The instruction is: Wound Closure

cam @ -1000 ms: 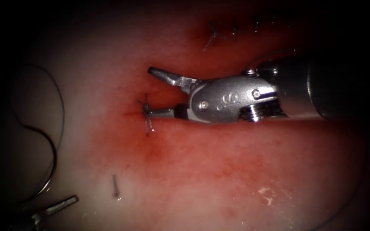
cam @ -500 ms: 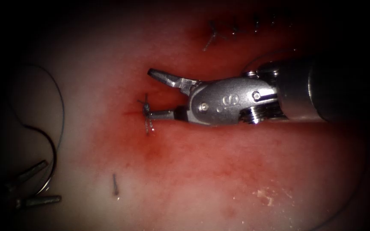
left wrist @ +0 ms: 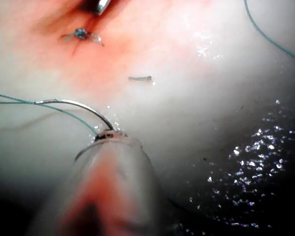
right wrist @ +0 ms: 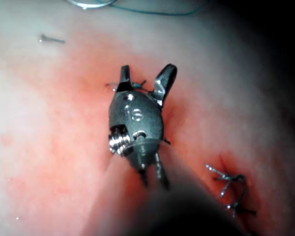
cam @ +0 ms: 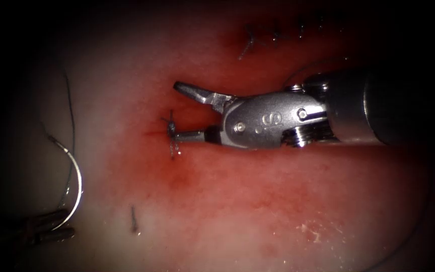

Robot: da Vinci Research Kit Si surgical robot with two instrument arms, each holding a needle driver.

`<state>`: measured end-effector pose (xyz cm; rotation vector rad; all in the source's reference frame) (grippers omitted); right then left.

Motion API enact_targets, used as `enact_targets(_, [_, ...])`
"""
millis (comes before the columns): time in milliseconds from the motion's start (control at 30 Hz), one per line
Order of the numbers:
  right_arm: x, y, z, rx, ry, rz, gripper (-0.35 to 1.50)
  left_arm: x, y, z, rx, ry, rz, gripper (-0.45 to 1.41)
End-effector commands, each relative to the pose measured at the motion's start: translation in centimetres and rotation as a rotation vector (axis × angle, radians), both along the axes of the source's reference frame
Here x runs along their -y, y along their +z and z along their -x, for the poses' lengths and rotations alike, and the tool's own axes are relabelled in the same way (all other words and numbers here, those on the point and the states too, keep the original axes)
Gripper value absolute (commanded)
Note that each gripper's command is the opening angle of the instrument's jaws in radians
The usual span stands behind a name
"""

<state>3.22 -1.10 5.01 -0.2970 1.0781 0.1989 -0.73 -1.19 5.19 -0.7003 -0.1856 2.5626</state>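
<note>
Steel needle (cam: 74, 176) clamped in my left tool (cam: 46, 227), lying free of the tissue (cam: 258, 201).
My right tool (cam: 177, 108) gapes empty over the knot (cam: 172, 132), right of the needle; thread (cam: 70, 111) trails beside it.

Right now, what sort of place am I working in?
Likely a bench suturing setup: pork-belly tissue with tied stitches, the right hand open there, and the left hand holding a curved needle.

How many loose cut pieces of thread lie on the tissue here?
1: a short cut end of thread lies on the tissue, below the knotted stitch at the right tool. Others may be hidden.
</note>
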Motion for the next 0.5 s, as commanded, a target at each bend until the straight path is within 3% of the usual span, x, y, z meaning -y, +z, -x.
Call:
enact_targets(33, [0.02, 0.04, -0.07, -0.003, -0.002, -0.001, 1.45, 0.03, 0.04, 0.06, 0.002, 0.003, -0.006, -0.18])
enact_targets(67, [0.02, 0.04, -0.07, -0.003, -0.002, -0.002, 1.45, 0.04, 0.03, 0.06, 0.003, 0.004, -0.011, -0.40])
enact_targets(100, [0.01, 0.02, -0.06, -0.004, -0.002, -0.004, 1.45, 0.02, 0.01, 0.08, -0.001, -0.002, -0.015, -0.45])
enact_targets(267, [-0.08, -0.14, 0.14, -0.037, 0.019, -0.098, 1.20, -0.22, -0.26, 0.14, 0.011, 0.021, 0.052, -0.45])
enact_targets(367, [-0.18, -0.29, 0.34, -0.032, 0.059, -0.165, 1.21, -0.50, -0.45, 0.18, -0.005, 0.005, 0.132, -0.45])
enact_targets(500, [-0.29, -0.55, 0.69, -0.022, 0.143, -0.302, 1.40, -1.01, -0.73, 0.38, 0.034, -0.044, 0.209, -0.45])
